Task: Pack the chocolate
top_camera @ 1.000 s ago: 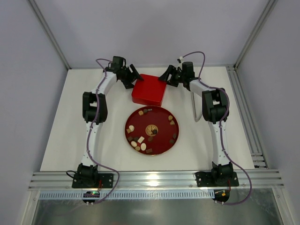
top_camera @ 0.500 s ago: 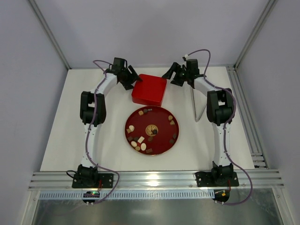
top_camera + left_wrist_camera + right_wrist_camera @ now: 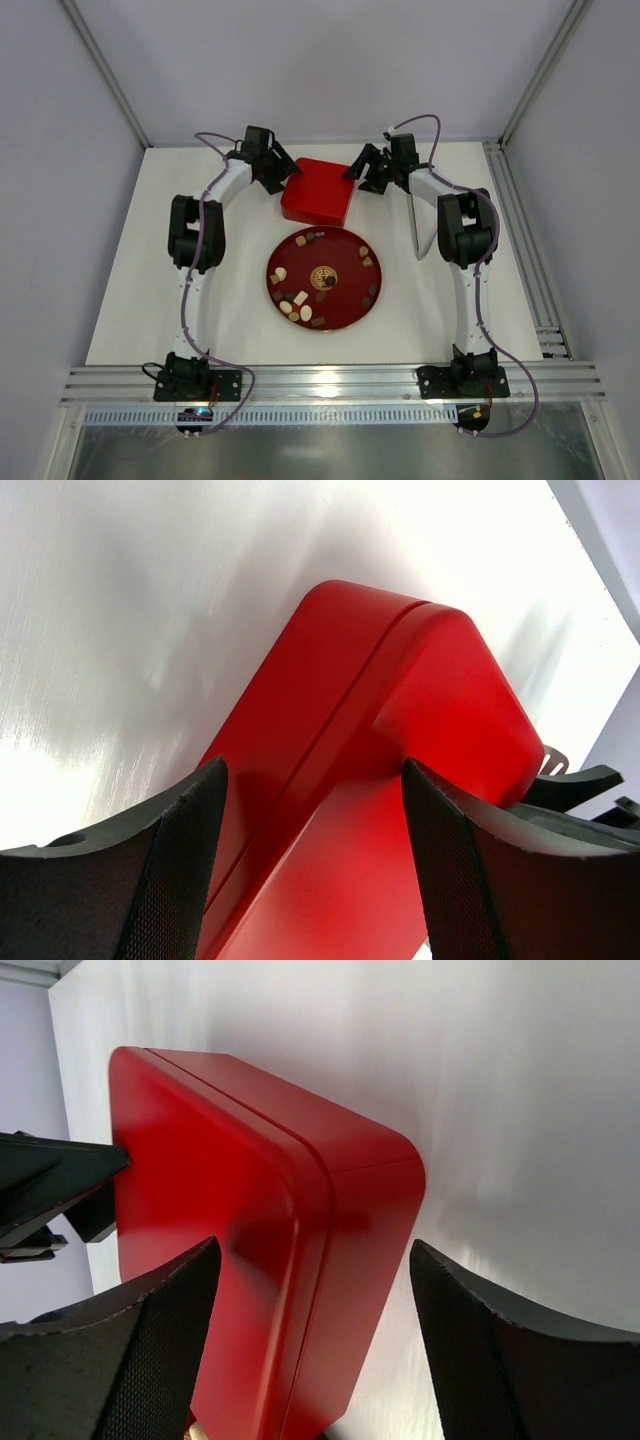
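Left pincer (image 3: 283,172): black, jaws spread, at the 10 o'clock corner of the box. That corner sits between the fingers. Nothing is pinched, and I cannot tell whether the fingers touch the box.
Glossy red square box with rounded corners (image 3: 318,192): lies flat on the white desk (image 3: 130,300) at 12 o'clock from the plate. Its lid is shut, with the seam line visible in both wrist views.
Round red plate (image 3: 342,300): at the middle of the desk, just beside the box, with a gold emblem (image 3: 322,276) at its centre.
Chocolate (image 3: 298,305): small dark brown, light brown and cream pieces, all on the plate. Most are clustered around 7 to 8 o'clock, with a few at 12 and a few from 2 to 4. None are packed yet.
Right pincer (image 3: 362,170): black, jaws spread, straddling the box's 2 o'clock corner and holding nothing.
Likely reason: the two pincers bracket opposite far corners, probably to steady the base and lift the lid, since the shut box cannot take chocolate.
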`<action>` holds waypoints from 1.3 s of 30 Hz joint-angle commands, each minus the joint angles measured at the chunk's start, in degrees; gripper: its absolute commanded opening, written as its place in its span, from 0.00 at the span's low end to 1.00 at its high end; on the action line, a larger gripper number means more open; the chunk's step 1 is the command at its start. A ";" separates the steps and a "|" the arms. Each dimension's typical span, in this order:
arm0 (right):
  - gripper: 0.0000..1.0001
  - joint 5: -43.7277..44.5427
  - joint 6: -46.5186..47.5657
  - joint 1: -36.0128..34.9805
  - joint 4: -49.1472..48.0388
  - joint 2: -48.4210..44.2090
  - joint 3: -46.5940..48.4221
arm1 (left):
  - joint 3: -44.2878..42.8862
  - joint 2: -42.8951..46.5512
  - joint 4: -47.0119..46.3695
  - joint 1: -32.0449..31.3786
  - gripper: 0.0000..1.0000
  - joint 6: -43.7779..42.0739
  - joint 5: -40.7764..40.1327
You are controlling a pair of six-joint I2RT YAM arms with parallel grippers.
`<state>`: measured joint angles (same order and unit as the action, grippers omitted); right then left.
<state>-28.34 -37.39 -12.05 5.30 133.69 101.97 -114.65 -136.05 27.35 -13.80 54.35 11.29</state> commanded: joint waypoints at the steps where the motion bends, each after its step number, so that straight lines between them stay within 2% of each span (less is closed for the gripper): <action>1: 0.76 1.53 -0.67 -0.16 0.67 1.22 1.91 | 4.96 -2.56 11.32 -0.26 0.68 -1.53 -9.61; 8: 0.68 3.38 -1.37 -0.07 3.31 3.41 3.49 | 7.25 -1.41 11.32 -1.05 0.67 -0.73 -10.67; 16: 0.52 5.66 -1.99 0.28 4.28 3.86 2.09 | 9.36 -0.53 11.49 -1.67 0.67 -1.17 -10.85; 20: 0.42 6.97 -0.41 0.19 9.45 4.83 5.59 | 9.62 -0.36 11.85 -1.84 0.66 -1.44 -12.34; 24: 0.38 7.68 0.47 0.19 11.22 4.92 6.31 | 9.45 -0.09 12.11 -2.28 0.66 -1.61 -12.26; 30: 0.42 6.28 0.91 0.10 10.70 4.21 6.66 | 11.02 0.34 11.85 -2.72 0.66 -0.39 -11.47; 31: 0.42 6.19 1.43 0.10 11.13 4.39 7.18 | 11.46 0.43 11.41 -2.81 0.63 0.05 -11.46; 34: 0.44 5.14 2.75 0.19 14.03 6.05 12.87 | 12.78 0.87 10.79 -3.16 0.61 0.41 -9.27; 39: 0.48 4.17 3.63 0.10 16.41 7.55 16.68 | 16.82 2.89 8.78 -4.12 0.59 0.58 -8.66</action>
<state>-25.32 -36.53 -11.81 16.71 139.50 116.07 -103.96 -129.58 22.35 -16.34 57.49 5.45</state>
